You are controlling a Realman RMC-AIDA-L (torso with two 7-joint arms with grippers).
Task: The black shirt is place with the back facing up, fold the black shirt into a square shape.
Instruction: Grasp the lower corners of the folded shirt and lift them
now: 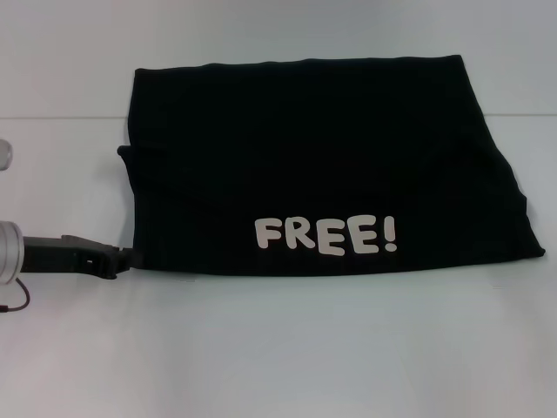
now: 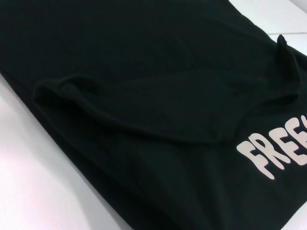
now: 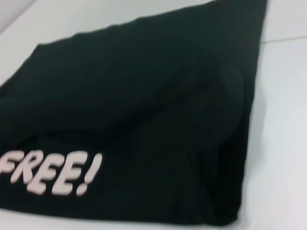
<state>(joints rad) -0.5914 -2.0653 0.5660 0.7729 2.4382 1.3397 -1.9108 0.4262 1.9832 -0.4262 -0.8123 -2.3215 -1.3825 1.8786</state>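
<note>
Though folded, black shirt (image 1: 322,165) long axis left-right, lettering seemingly toward robot.

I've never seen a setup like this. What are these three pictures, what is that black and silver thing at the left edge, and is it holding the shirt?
A two-armed robot took them. One camera sits on its head, looking down at a white table; the other two sit on its wrists, close to the cloth. The black shirt lies folded into a rough rectangle, "FREE!" facing up. The left gripper lies low at the shirt's near left corner; whether it pinches the fabric cannot be seen. The right arm is out of sight.
</note>
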